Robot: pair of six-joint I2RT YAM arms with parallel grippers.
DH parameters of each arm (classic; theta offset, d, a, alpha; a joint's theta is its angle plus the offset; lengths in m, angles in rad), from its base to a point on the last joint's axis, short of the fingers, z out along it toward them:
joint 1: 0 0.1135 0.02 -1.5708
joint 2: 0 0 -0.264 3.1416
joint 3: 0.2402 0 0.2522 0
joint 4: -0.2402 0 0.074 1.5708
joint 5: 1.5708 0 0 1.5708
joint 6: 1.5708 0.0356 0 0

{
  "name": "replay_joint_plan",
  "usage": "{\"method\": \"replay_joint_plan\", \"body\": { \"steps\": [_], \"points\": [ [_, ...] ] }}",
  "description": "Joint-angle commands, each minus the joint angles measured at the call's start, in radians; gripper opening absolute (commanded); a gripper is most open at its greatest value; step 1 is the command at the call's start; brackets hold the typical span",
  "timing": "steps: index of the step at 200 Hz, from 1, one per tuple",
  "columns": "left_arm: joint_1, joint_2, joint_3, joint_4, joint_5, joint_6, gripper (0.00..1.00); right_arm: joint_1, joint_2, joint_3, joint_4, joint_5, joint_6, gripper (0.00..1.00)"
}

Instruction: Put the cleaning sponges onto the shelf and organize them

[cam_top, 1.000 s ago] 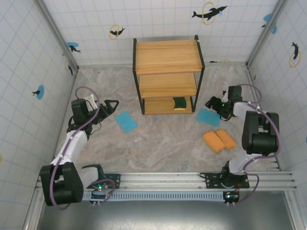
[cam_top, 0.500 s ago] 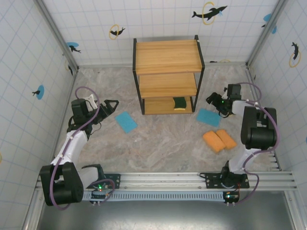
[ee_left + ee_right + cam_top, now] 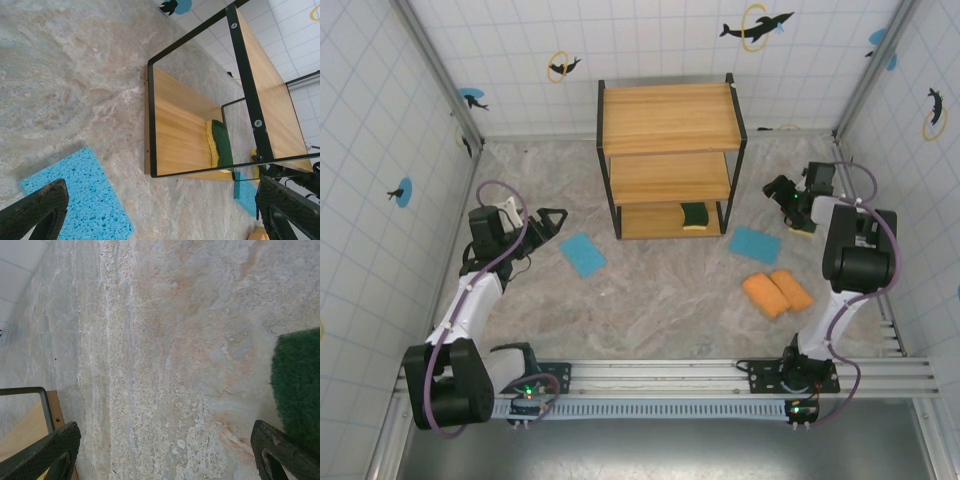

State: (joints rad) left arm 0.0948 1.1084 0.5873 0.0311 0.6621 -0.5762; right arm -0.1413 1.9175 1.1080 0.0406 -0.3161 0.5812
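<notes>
Your left gripper (image 3: 555, 222), jaws wide, empty, at 9 o'clock, facing blue sponge (image 3: 583, 254): likely next pick. Right gripper (image 3: 780, 190), jaws wide, empty, at 2 o'clock, beside green sponge (image 3: 298, 390). Shelf (image 3: 670, 118) at 12 o'clock holds second green sponge (image 3: 696, 215); orange pair (image 3: 763, 295) lies at 4 o'clock.

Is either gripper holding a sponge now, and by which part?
Nothing is held. The left gripper and the right gripper are both open and empty.

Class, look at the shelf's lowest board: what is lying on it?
One dark green sponge with yellow backing sits on the lowest board of the shelf, near its right end. The middle board covers the back part from above.
</notes>
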Motion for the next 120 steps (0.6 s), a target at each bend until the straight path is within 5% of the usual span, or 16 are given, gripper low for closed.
{"method": "replay_joint_plan", "body": {
  "steps": [1,76,120],
  "points": [
    [0.007,0.003,0.006,-0.016,-0.004,0.020,0.98,0.006,-0.006,0.045,-0.035,-0.048,-0.070,0.90],
    [0.007,0.005,-0.007,0.008,0.007,0.007,0.98,0.011,-0.356,-0.087,-0.300,0.069,-0.367,0.92],
    [0.005,-0.001,-0.022,0.029,0.015,-0.007,0.98,-0.004,-0.568,-0.316,-0.076,0.168,-0.288,0.93]
  ]
}}
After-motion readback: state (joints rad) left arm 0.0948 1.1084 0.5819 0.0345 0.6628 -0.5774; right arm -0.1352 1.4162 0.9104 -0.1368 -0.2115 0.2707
